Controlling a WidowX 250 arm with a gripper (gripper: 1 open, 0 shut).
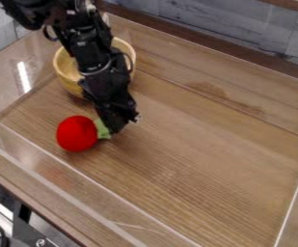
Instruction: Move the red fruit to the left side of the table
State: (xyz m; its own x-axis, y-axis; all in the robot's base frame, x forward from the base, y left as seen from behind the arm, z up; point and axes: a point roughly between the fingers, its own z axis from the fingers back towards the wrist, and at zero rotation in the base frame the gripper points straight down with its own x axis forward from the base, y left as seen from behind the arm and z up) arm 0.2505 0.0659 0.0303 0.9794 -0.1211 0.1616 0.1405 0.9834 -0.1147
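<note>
The red fruit (74, 133) rests on the table (216, 145) near the front wall, beside the gripper (117, 125), which points down with jaws clenched on its green stem (102, 131), likely the easiest handle; a wooden bowl (65, 64) sits behind

We took this for a robotics lab bench: a wood-grain table (229, 145) fenced by low clear acrylic walls (99, 198), a black robot arm (80, 43) at eleven o'clock, grey brick-patterned backdrop (248, 24) at one o'clock
</note>
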